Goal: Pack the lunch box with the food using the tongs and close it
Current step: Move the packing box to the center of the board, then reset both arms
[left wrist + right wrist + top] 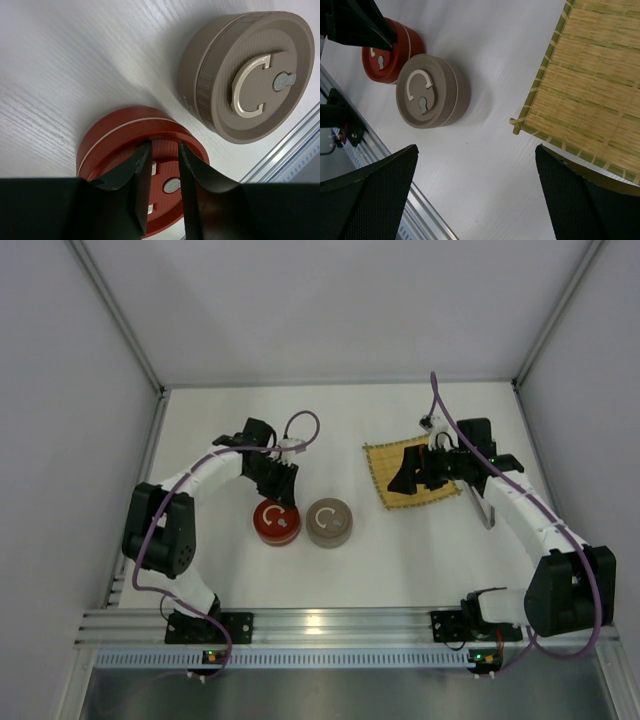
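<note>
Our left hand [163, 146] sits over the red box [115, 137], jaws narrowly parted above its cream lid handle [152, 168]; we cannot tell whether they pinch it. The box looks rigid, light and slick-sided, so we judge the handle the best hold. Our right hand [475, 150] gapes wide by the mat [590, 75]. The tongs [486, 512] lie beside it, thin and probably slippery. We see no food.

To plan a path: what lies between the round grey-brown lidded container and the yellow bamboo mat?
Nothing: only bare white table separates the round grey-brown container from the yellow bamboo mat, as the right wrist view shows.
</note>
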Available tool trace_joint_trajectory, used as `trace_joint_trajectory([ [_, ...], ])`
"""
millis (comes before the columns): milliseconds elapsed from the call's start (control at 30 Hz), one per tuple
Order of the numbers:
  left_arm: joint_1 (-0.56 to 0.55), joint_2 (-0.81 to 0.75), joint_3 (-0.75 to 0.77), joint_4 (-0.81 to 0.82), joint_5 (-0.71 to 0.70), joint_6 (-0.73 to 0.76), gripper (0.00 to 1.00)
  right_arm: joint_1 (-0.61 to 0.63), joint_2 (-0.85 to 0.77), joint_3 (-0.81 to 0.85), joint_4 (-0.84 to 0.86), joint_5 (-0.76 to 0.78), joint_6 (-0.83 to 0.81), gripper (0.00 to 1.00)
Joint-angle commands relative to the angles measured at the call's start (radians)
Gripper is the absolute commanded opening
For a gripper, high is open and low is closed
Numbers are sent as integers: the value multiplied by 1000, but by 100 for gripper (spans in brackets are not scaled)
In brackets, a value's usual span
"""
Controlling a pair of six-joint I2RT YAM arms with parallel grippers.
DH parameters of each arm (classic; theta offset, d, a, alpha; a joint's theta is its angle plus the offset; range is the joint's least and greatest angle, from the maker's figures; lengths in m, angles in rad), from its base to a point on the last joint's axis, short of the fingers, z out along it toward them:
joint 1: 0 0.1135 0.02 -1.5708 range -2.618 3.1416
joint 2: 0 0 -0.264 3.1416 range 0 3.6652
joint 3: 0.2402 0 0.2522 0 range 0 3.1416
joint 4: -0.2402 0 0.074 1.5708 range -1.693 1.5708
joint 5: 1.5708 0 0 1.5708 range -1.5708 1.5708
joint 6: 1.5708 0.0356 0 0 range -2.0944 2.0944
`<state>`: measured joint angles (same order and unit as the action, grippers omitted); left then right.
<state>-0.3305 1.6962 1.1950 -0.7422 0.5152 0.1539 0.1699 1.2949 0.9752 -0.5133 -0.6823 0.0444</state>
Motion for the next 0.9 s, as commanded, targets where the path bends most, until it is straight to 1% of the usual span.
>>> trace_joint_trajectory([
  [0, -16, 17, 35, 43, 34, -1, 33, 11, -35, 8, 21, -10, -15, 99],
  [167, -18, -21, 26, 21, 58, 12, 33, 13, -45, 3, 19, -5, -20, 99],
  [267, -16, -62, 31, 6, 42, 16, 34, 13, -46, 5, 16, -5, -21, 99],
  [533, -10, -231, 138, -98, 29, 10, 34, 13, -55, 10, 13, -3, -21, 99],
  [633, 4, -289, 135, -114, 39, -5, 35, 13, -65, 14, 9, 0, -23, 99],
  [700, 36, -319, 118, -115, 51, -8, 43, 13, -78, 14, 9, 12, -29, 99],
  [733, 72, -329, 92, -112, 57, -8, 49, 11, -85, 16, 10, 18, -32, 99],
  [767, 94, -348, 75, -108, 60, -7, 57, 13, -92, 14, 9, 26, -37, 99],
  [800, 120, -355, 60, -102, 60, -10, 76, 13, -104, 13, 7, 42, -60, 99],
  [833, 172, -360, 45, -98, 57, -13, 84, 13, -109, 13, 6, 53, -80, 99],
  [867, 197, -362, 20, -97, 57, -19, 98, 13, -117, 10, -5, 64, -92, 99],
])
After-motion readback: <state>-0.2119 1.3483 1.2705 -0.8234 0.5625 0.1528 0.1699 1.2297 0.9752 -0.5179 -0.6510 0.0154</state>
